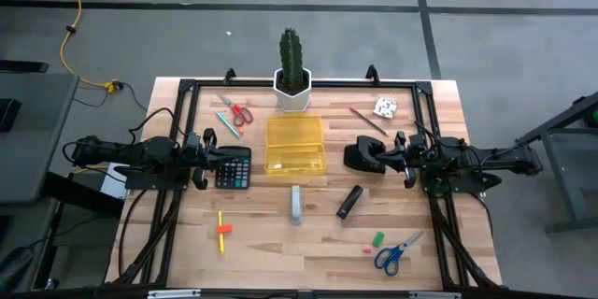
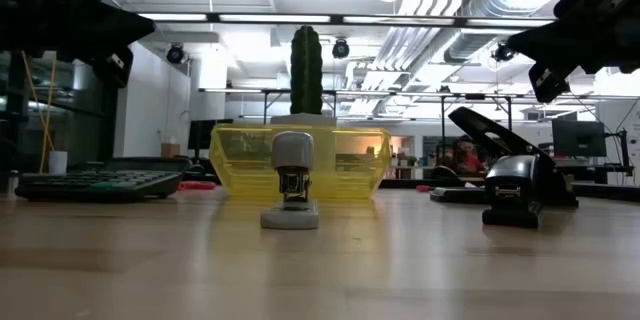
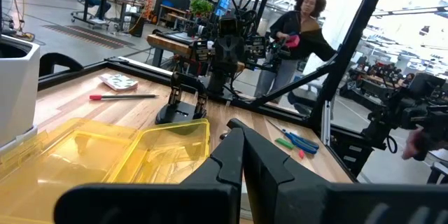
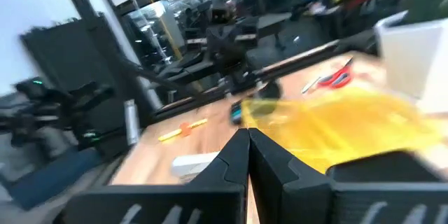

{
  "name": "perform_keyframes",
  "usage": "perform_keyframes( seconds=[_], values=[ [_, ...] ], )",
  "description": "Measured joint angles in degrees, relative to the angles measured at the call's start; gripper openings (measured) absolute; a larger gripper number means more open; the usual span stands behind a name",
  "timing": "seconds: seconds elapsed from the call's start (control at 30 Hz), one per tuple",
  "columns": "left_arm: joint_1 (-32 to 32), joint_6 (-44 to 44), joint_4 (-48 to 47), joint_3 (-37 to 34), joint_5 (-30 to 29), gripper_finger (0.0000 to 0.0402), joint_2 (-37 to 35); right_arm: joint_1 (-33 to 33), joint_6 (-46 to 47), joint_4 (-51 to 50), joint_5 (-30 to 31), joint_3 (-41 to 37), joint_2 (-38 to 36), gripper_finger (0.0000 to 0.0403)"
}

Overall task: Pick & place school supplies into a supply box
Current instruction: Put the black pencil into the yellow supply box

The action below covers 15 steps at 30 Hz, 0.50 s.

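Observation:
The translucent yellow supply box (image 1: 295, 145) sits mid-table, in front of the white cactus pot (image 1: 291, 92). Around it lie red scissors (image 1: 237, 111), a red pen (image 1: 367, 119), a white piece (image 1: 385, 106), a yellow pencil with orange (image 1: 222, 231), green (image 1: 377, 239) and pink (image 1: 367, 249) erasers and blue scissors (image 1: 397, 254). My left gripper (image 1: 217, 149) hovers shut at the box's left, over the calculator's edge. My right gripper (image 1: 394, 153) hovers shut at the box's right. The wrist views show each pair of fingers closed, left (image 3: 241, 140) and right (image 4: 246, 138). Both are raised off the table in the low view.
A black calculator (image 1: 234, 168) lies under the left gripper. A black stapler-like tool (image 1: 363, 156) stands beside the right gripper. A grey tool (image 1: 295, 204) and a black marker-like piece (image 1: 349, 201) lie near the middle. A person (image 3: 297, 38) stands beyond the table.

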Motion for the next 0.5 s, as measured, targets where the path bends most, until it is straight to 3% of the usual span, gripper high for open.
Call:
perform_keyframes(
  seconds=[0.1,0.3,0.4,0.5],
  values=[
    [0.01,0.01,-0.01,0.0,0.0,0.0,0.0,-0.02,-0.46,5.93,5.54,0.0,0.02,0.0],
    [0.0,-0.01,-0.01,-0.02,0.0,0.0,0.0,-0.02,-2.7,35.12,25.12,0.0,-0.04,0.0],
    [0.01,0.01,0.01,0.0,0.0,0.0,0.0,-0.04,-9.72,45.42,27.85,0.14,-0.04,0.0],
    [0.0,0.0,-0.01,0.0,0.0,0.0,0.0,-0.02,-14.36,43.71,27.33,3.88,1.4,0.0]
  ],
)
